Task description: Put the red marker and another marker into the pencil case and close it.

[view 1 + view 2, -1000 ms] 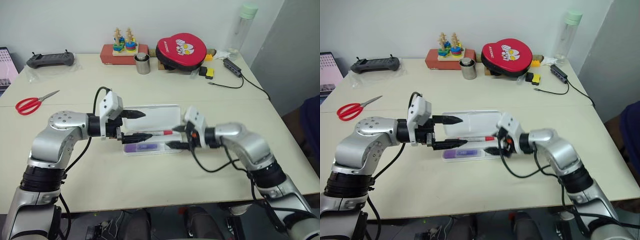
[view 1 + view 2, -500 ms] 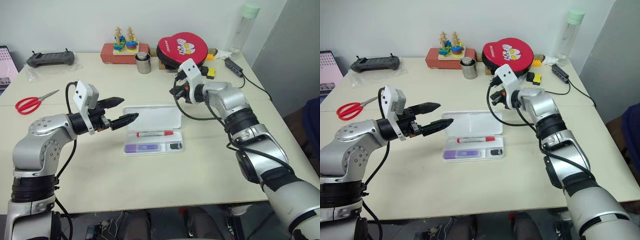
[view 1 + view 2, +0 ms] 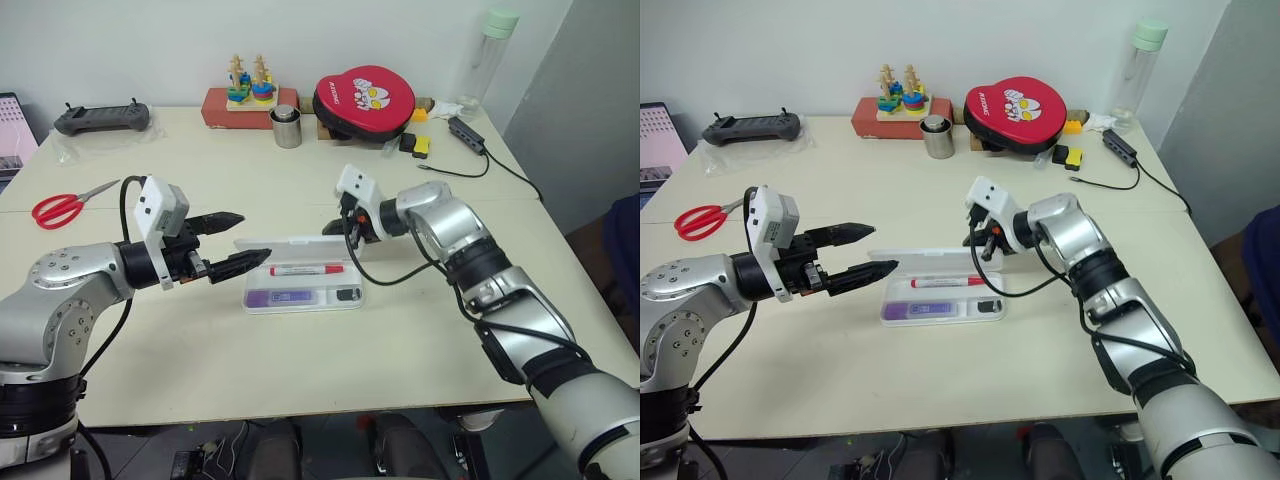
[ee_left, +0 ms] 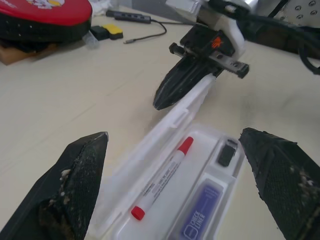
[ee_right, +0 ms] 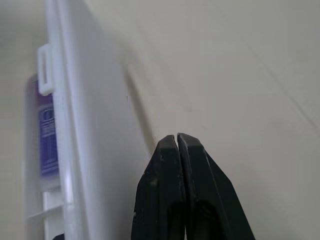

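Note:
The white pencil case (image 3: 304, 307) lies mid-table with its lid (image 3: 290, 243) tilted up, roughly half raised. Inside lie the red marker (image 3: 307, 269), the purple highlighter (image 3: 284, 296) in front of it, and a small dark block (image 3: 346, 294). My right gripper (image 3: 329, 230) is shut with nothing in it, its tip against the lid's far side; the right wrist view shows its fingertips (image 5: 170, 150) beside the lid (image 5: 85, 125). My left gripper (image 3: 254, 235) is open, just left of the case and apart from it, and looks over the marker (image 4: 162, 177).
Red-handled scissors (image 3: 60, 208) lie at the far left. Along the back stand a black controller (image 3: 100, 118), a stacking toy (image 3: 246, 92), a metal cup (image 3: 286, 128), a red pad (image 3: 364, 98), a bottle (image 3: 486, 55) and a cabled hub (image 3: 465, 133).
My right gripper shut, swung round behind the case and moved against the lid. The lid went from lying flat open to half raised. My left gripper drew back to the left.

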Action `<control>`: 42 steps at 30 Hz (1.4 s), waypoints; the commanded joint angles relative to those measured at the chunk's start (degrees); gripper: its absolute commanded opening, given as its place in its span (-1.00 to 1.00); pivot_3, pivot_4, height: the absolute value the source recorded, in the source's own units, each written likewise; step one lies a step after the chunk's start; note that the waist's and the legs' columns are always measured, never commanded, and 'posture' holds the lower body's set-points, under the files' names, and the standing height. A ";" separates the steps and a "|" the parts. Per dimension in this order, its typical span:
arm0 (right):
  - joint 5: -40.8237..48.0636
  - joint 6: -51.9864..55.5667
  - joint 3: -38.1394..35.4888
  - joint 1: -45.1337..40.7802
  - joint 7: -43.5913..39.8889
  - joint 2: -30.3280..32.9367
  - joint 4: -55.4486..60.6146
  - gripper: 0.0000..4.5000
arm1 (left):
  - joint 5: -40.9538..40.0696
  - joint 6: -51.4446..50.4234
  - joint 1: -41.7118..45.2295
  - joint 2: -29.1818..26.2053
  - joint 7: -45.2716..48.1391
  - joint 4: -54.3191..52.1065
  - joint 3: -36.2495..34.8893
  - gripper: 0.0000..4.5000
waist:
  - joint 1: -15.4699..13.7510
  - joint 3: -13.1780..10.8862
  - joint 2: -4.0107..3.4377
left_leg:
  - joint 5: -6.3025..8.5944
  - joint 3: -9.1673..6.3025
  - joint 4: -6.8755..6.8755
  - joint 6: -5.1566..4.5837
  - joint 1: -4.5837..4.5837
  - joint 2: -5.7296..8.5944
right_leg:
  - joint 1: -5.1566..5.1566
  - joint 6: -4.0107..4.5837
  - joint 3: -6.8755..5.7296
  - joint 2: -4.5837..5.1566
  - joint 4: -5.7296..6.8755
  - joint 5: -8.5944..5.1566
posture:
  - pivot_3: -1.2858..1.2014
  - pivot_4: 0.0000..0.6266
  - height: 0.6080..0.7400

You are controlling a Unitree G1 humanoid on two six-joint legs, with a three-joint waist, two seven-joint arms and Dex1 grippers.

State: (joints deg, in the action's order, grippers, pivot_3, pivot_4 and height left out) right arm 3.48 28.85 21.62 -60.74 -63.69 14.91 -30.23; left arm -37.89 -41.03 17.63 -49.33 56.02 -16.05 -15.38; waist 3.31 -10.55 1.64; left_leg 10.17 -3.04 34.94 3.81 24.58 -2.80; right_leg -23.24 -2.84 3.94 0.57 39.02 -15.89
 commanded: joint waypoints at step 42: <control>14.47 12.30 -27.54 28.14 20.90 13.79 36.49 0.99 | 19.34 20.76 8.42 2.46 -12.83 30.15 0.28 1.00 | -0.42 0.13 0.19 | -0.01 0.14 -0.06 0.00 -0.32 0.01 | 0.28 -0.01 0.12 0.02 -0.05 -0.08 | 0.03 -0.52 1.00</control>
